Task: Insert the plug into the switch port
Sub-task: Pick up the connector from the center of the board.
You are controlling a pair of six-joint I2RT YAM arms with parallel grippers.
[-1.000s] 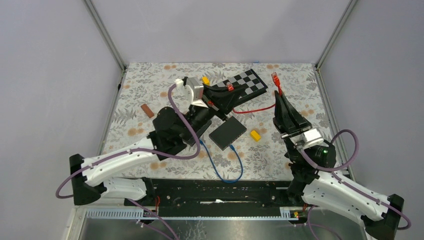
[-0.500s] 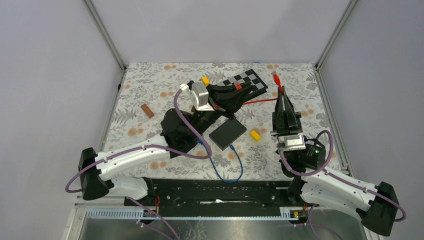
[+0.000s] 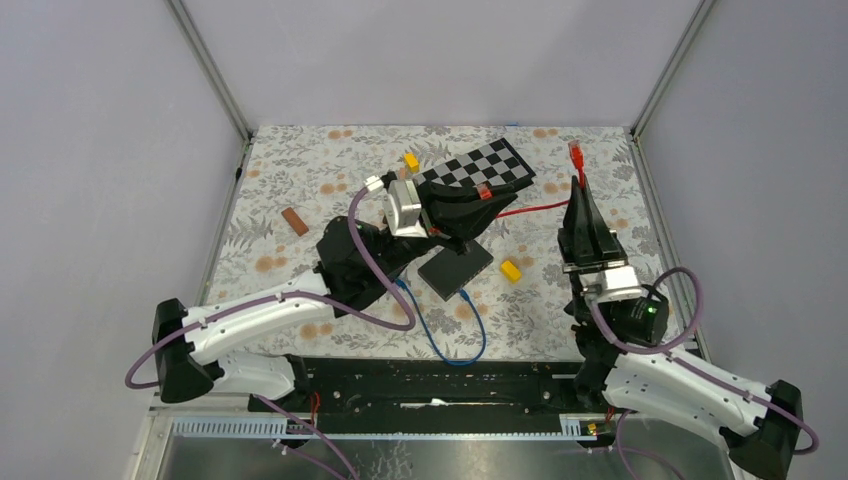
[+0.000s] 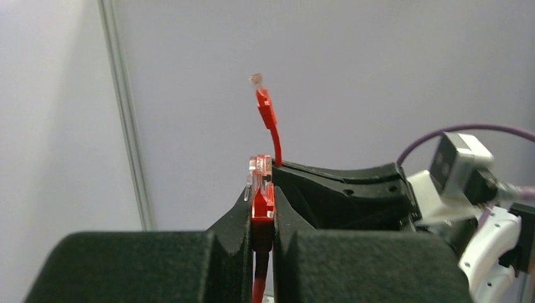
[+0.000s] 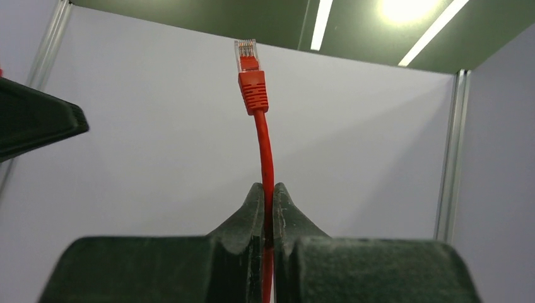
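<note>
The black switch (image 3: 455,267) lies flat mid-table, its ports not visible from above. My left gripper (image 3: 483,193) hovers just beyond it, shut on a red plug (image 4: 261,187) whose clear tip sticks out past the fingertips. The red cable (image 3: 525,211) runs from there to my right gripper (image 3: 578,188), which is shut on the cable (image 5: 267,158) a short way below its other plug (image 5: 251,81). That second plug (image 3: 576,152) stands upright in the air. In the left wrist view it (image 4: 265,104) rises above the right gripper's fingers (image 4: 340,189).
A checkerboard plate (image 3: 480,165) lies behind the left gripper. A blue cable (image 3: 450,345) loops from the switch toward the near edge. Yellow blocks (image 3: 411,160) (image 3: 511,270) and a brown block (image 3: 294,220) lie on the floral mat. Frame posts and walls enclose the table.
My left gripper has carried its plug to the right and nearer, toward the switch. My right gripper has swung right with the cable, its free plug moving right too.
</note>
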